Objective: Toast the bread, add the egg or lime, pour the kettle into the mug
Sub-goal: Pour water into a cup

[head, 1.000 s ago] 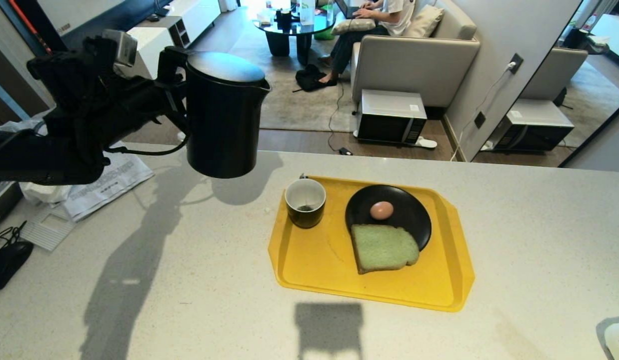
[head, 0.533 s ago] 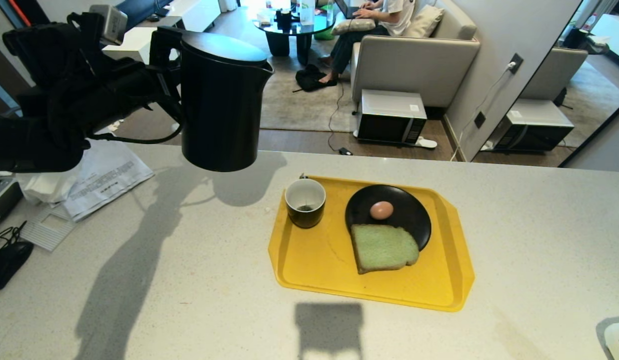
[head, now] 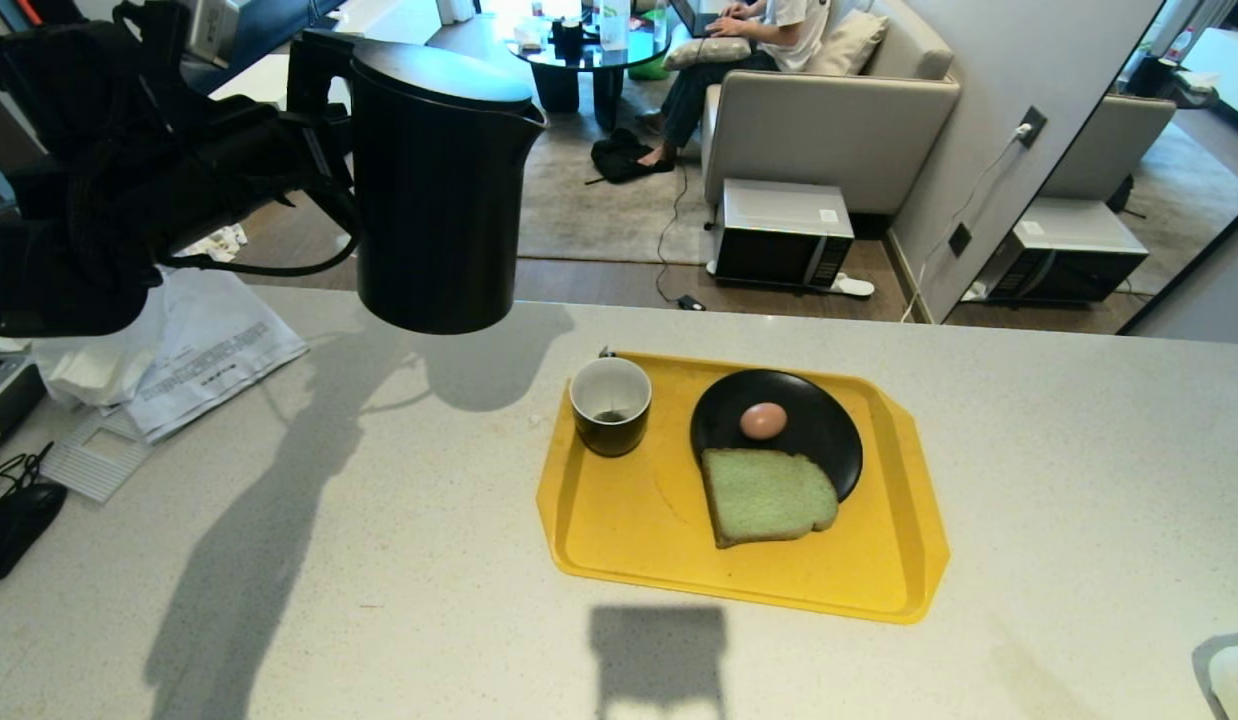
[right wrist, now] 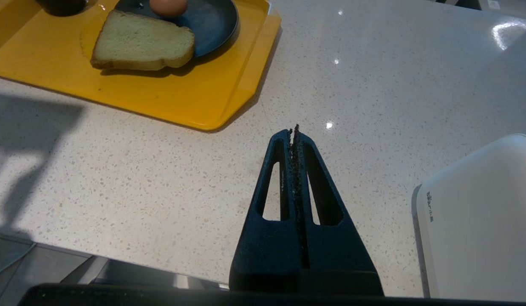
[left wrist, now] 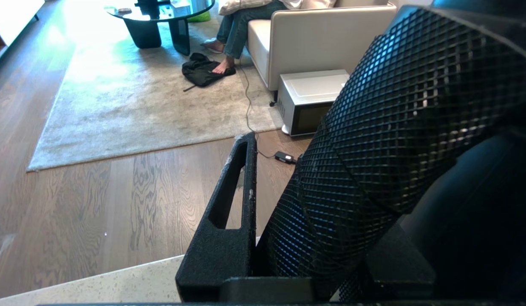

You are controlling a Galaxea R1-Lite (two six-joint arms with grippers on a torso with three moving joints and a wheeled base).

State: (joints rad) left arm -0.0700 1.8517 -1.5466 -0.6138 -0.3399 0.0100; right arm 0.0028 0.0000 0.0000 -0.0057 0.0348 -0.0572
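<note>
While held upright, kettle [head: 434, 190] points its spout toward the mug [head: 610, 405].

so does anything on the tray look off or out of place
Only the bread: it lies half on the black plate, half on the yellow tray, tilted over the plate's rim. The egg and mug sit properly; nothing looks spilled.

Matt black kettle [head: 434, 190], shiny yellow plastic tray [head: 619, 520], speckled smooth stone counter [head: 379, 560], rough spongy bread [head: 767, 495].
</note>
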